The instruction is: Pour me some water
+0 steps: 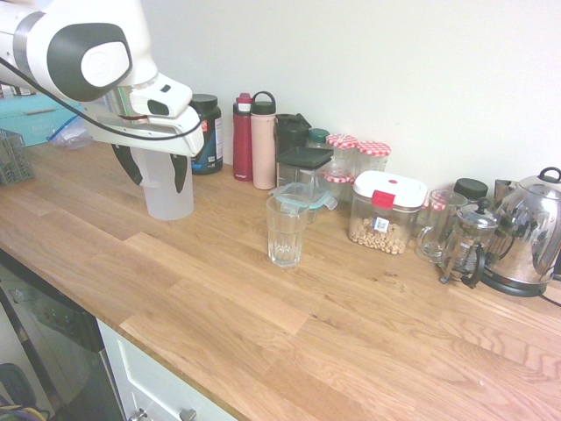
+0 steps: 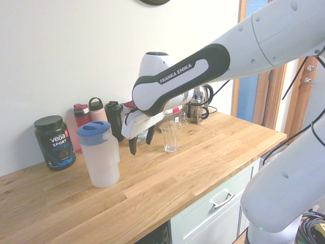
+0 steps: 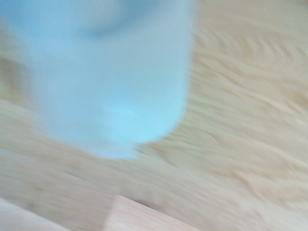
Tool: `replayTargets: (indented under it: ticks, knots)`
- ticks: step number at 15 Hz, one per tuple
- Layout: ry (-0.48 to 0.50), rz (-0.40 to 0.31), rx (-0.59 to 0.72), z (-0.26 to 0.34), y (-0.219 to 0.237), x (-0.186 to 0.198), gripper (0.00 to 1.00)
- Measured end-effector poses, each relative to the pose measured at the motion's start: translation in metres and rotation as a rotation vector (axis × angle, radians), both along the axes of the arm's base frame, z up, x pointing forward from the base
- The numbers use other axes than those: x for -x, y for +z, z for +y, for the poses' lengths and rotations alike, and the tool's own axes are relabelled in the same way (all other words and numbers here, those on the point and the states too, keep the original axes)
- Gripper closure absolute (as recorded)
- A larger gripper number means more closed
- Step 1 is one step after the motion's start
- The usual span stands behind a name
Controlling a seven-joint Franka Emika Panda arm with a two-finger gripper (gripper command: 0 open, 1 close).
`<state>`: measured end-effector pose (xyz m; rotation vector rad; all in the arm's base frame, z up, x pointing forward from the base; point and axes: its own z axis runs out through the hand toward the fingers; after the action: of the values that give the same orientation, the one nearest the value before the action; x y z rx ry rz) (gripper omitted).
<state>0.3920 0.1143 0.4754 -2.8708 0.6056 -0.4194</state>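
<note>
A translucent white water pitcher (image 2: 100, 162) with a blue lid (image 2: 93, 130) stands on the wooden counter (image 2: 167, 178). An empty clear glass (image 1: 285, 230) stands upright mid-counter, also seen as the glass (image 2: 170, 136). My gripper (image 2: 142, 143) hangs open well above the counter between pitcher and glass, close to the pitcher's side and apart from it. In the first exterior view the gripper (image 1: 156, 171) overlaps the pitcher (image 1: 168, 200) behind it. The wrist view shows the pitcher (image 3: 110, 72) close up as a pale blur. Nothing is held.
Along the wall stand a black protein tub (image 2: 54, 142), a red bottle (image 1: 243, 137), a pink bottle (image 1: 263, 140), several jars and a lidded food container (image 1: 386, 210). A French press (image 1: 467, 244) and steel kettle (image 1: 528, 232) sit far right.
</note>
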Motion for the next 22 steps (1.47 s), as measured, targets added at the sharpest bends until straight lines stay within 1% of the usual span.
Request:
replayTargets:
  ticks: [2, 4, 6, 9, 10, 14, 17, 22]
  knots:
    - [0.072, -0.023, -0.011, 0.021, 0.011, 0.002, 0.0]
    - [0.119, -0.053, -0.005, 0.04, 0.024, 0.003, 0.0]
    - [0.141, -0.075, 0.002, 0.052, 0.027, -0.001, 0.0]
    - [0.152, -0.09, 0.008, 0.065, 0.018, -0.02, 0.0]
    - [0.154, -0.091, 0.009, 0.069, 0.016, -0.027, 1.0]
    - [0.145, -0.11, 0.031, 0.073, 0.011, -0.044, 1.0]
    - [0.131, -0.129, 0.045, 0.079, 0.012, -0.043, 1.0]
    - [0.1, -0.134, 0.055, 0.08, 0.012, -0.043, 1.0]
